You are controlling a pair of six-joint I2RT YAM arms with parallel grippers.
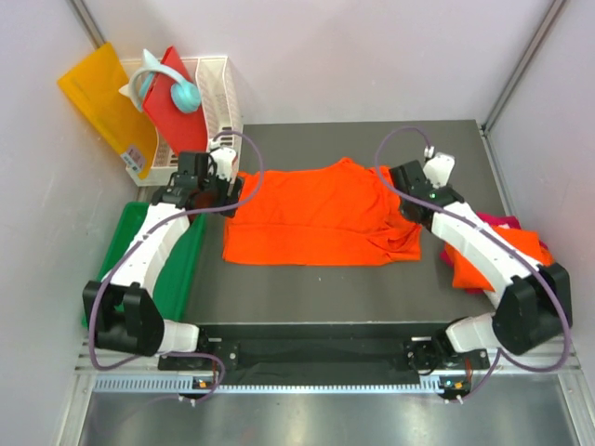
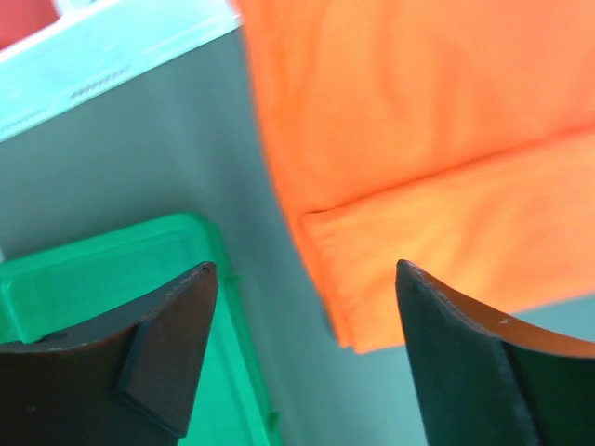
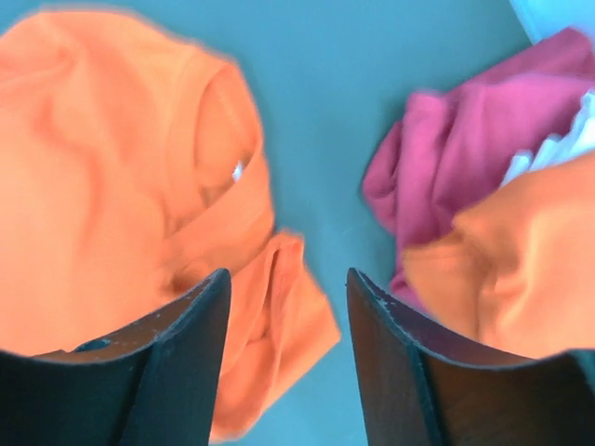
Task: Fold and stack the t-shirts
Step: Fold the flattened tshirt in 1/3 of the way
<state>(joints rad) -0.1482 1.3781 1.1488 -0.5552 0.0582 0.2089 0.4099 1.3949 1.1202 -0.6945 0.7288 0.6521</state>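
Closest in the overhead view is the slotted metal rail [image 1: 279, 383], with both arm bases just behind it. At far left a yellow-orange sheet [image 1: 98, 102] leans against the wall. Beside it a red board [image 1: 167, 102] and a pale teal curved object [image 1: 177, 88] stand in a white slatted basket [image 1: 221, 88]. A small sticker on the sheet is too small to read. A green tray [image 1: 189, 269] lies along the left edge of the dark table [image 1: 307, 288], and the left arm crosses over it.

The left arm reaches forward from its base, and the left gripper [image 2: 302, 344] hangs over the left edge of the spread orange t-shirt [image 1: 316, 218]. Its jaws stand wide apart and grasp nothing. Below them lie a folded layer of the shirt's edge, bare table and the tray's corner.

That t-shirt lies mostly flat at the table's middle, rumpled at its right end. The right arm angles in from the right, partly hiding that end. The right gripper [image 3: 286, 353] is poised over the rumpled end, jaws parted and empty. A small white tag [image 3: 237, 170] shows inside the neckline, but its print is unreadable.

At the table's right edge, apart from the spread shirt, a magenta t-shirt [image 3: 456, 158] and a second orange t-shirt [image 3: 502, 269] lie bunched together, partly under the right arm.
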